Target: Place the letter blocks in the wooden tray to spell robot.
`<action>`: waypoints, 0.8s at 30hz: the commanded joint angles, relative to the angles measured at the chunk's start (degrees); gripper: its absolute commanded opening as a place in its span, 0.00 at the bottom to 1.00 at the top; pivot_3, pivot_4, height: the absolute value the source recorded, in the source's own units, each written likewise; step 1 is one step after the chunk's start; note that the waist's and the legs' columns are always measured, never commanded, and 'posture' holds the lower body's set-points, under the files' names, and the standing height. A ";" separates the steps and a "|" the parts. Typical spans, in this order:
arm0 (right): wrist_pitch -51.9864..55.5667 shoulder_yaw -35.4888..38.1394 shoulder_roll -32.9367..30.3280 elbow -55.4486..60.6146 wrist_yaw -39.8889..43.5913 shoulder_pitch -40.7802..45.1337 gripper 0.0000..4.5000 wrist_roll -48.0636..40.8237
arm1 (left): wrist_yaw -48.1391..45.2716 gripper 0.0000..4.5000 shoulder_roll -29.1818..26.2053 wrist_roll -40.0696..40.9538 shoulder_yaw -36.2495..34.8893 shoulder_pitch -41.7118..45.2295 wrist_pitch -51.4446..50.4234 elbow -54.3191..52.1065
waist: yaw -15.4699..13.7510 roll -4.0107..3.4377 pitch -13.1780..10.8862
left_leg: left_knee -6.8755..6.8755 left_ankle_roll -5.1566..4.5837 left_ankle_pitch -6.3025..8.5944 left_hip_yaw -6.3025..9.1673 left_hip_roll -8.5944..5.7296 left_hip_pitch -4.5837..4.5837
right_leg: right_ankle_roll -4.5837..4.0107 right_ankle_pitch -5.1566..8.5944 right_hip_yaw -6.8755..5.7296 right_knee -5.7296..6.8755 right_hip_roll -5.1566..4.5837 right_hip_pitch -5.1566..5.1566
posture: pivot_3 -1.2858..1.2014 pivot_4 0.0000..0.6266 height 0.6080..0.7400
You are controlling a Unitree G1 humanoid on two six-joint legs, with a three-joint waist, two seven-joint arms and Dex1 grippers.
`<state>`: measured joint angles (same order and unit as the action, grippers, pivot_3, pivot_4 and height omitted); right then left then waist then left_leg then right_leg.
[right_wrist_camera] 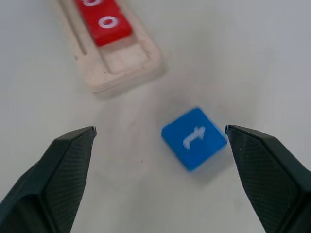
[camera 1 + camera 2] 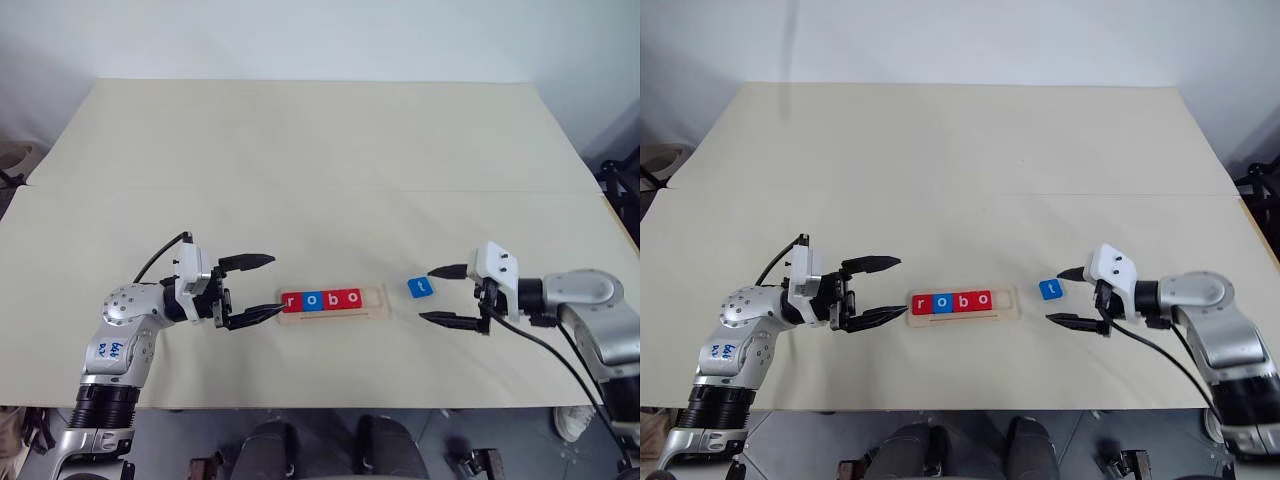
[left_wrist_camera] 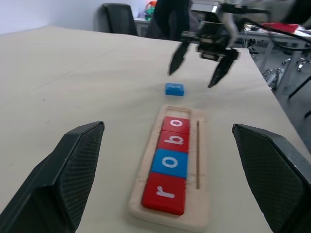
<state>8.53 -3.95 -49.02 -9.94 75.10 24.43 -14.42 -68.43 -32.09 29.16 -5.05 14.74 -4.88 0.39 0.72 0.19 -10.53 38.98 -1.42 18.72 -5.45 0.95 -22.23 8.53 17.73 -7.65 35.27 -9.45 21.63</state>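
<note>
The wooden tray (image 2: 375, 298) lies across the near middle of the table. It holds a row of letter blocks: a red r (image 2: 292, 301), a blue o (image 2: 311, 300), a red b (image 2: 330, 299) and a red o (image 2: 350, 297). Its right end slot is bare. A blue t block (image 2: 421, 287) lies flat on the table just right of the tray, turned askew. My right gripper (image 2: 426, 294) is open and points left, its fingertips just short of the t block without touching it. At the tray's left end my left gripper (image 2: 277, 285) stands open and holds nothing.
The beige table (image 2: 320, 170) stretches wide and bare behind the tray. Its near edge runs just below both arms. Black cables hang from both wrists.
</note>
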 commanded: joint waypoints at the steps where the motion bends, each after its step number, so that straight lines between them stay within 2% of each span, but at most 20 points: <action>1: -8.44 -2.22 0.99 -10.90 4.94 6.72 0.99 3.16 | -1.28 1.00 -1.50 1.08 -0.65 -1.12 0.33 -3.74 | -0.25 -0.01 -0.01 | 0.00 0.00 0.00 0.02 -0.01 -0.02 | 0.00 0.00 -0.02 -0.01 -0.01 -0.01 | 0.52 0.24 1.00; 5: -15.14 -5.54 3.12 -24.33 8.95 14.74 0.99 7.14 | -2.81 1.00 -3.15 1.12 -0.14 -2.62 -0.04 -6.22 | -0.43 -0.02 -0.01 | 0.03 0.00 0.00 0.04 0.01 -0.02 | 0.02 -0.01 -0.03 -0.05 -0.01 -0.04 | 0.52 0.24 1.00; 8: -17.46 -6.75 4.51 -30.27 11.31 17.83 0.99 8.43 | -2.56 1.00 -3.52 1.44 -0.39 -3.58 -0.71 -7.61 | -0.51 -0.03 -0.02 | 0.05 0.01 0.00 0.08 0.02 -0.04 | 0.02 -0.01 -0.07 -0.06 -0.02 -0.06 | 0.52 0.24 1.00; 12: -18.36 -6.90 5.68 -32.91 13.18 19.16 0.73 8.51 | -1.65 1.00 -3.49 1.57 -1.00 -4.70 -1.31 -8.79 | -0.47 -0.03 -0.02 | 0.06 0.01 0.00 0.08 0.03 -0.05 | 0.02 -0.01 -0.08 -0.06 -0.01 -0.07 | 0.52 0.24 1.00; 17: -19.08 -6.25 6.12 -31.94 13.98 19.00 0.34 7.93 | -0.48 1.00 -3.10 1.42 -1.51 -5.47 -1.24 -9.02 | -0.41 -0.04 -0.02 | 0.07 0.02 -0.01 0.08 0.04 -0.03 | 0.02 -0.01 -0.07 -0.01 -0.01 -0.07 | 0.52 0.24 1.00; 24: -6.27 -6.07 6.26 -14.20 13.75 15.12 0.32 2.80 | 0.71 1.00 -2.51 1.01 -1.65 -5.67 -0.42 -8.08 | -0.47 -0.06 -0.03 | 0.09 0.02 -0.01 0.08 0.24 -0.04 | 0.02 -0.01 -0.07 0.00 -0.01 -0.06 | 0.52 0.24 1.00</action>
<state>-1.02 -10.82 -42.55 -29.87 87.07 40.14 -9.37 -68.19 -34.79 29.31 -5.71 9.43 -6.16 -6.44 0.25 0.13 -10.55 39.06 -1.40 18.72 -5.37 1.17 -22.27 8.55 17.71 -7.73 35.27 -9.46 21.57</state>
